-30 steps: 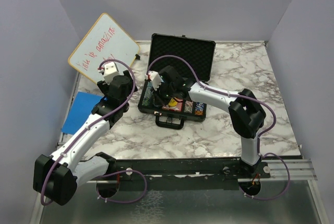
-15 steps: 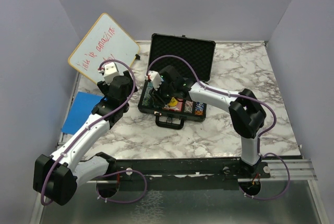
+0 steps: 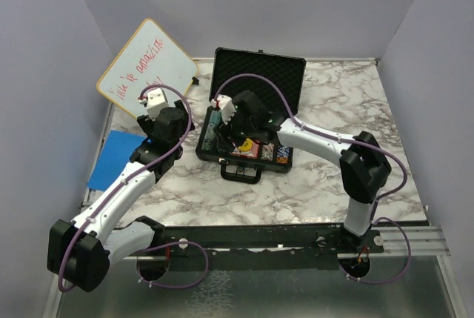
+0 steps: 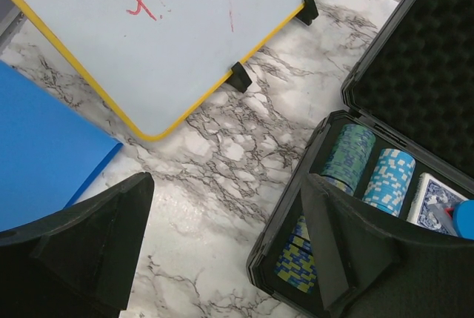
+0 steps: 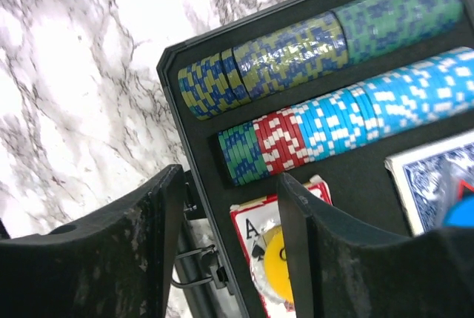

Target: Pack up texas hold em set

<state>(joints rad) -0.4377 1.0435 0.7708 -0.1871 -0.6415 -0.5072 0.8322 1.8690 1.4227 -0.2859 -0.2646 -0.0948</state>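
Black briefcase (image 3: 259, 73) sits directly under our right gripper (image 5: 231, 177), jaws parted and empty over the yellow disc (image 5: 275, 262); our left gripper (image 4: 226, 184), also spread empty, hangs just left.

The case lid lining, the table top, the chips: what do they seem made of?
Lid lining: black foam, matte, with an egg-crate dimpled surface.
Table top: marble pattern, white with grey veins, slightly glossy; possibly a printed laminate, not certain.
Chips: probably plastic, with shiny highlights on the edges.
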